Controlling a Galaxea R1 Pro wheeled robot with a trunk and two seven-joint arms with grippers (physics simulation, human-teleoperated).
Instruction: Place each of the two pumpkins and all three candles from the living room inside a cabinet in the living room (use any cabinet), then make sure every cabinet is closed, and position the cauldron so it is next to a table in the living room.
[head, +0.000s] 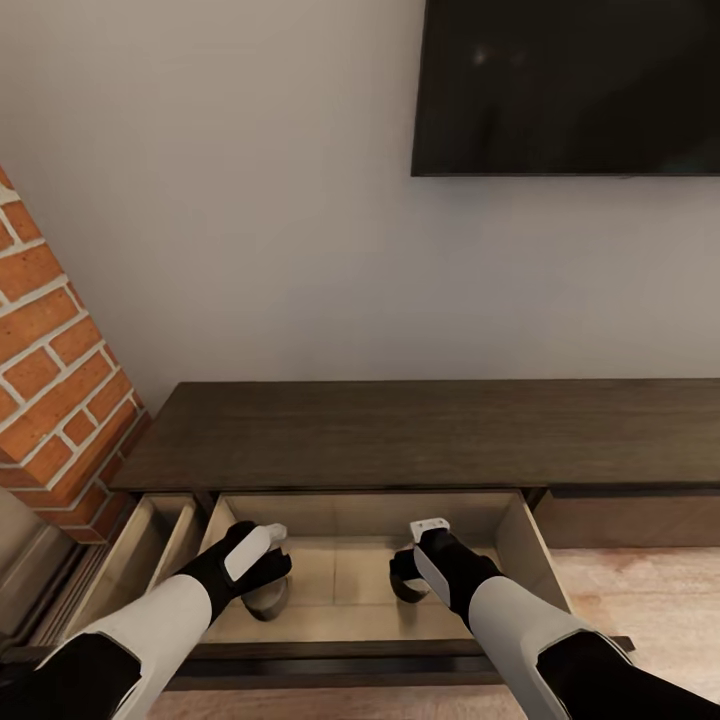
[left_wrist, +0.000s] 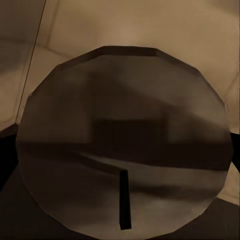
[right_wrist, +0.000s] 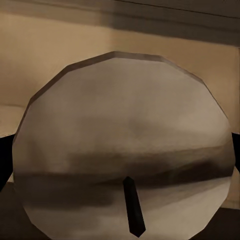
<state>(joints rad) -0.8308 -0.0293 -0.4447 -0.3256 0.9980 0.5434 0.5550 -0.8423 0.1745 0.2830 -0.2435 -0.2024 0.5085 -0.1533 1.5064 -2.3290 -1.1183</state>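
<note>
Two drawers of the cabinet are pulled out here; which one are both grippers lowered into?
The wider drawer, right of the narrow one by the brick pillar. Both the left gripper and right gripper hang inside it, each with a candle at its fingers.

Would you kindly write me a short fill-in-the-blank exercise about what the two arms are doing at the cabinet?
1. Both grippers reach into an open ____ of the cabinet.
2. The left gripper and the right gripper each hold a ____.
3. Each wrist view shows a dark ____ standing on the candle's top.
4. Left of the cabinet stands a wall of red ____.

Missing words: drawer; candle; wick; brick
</note>
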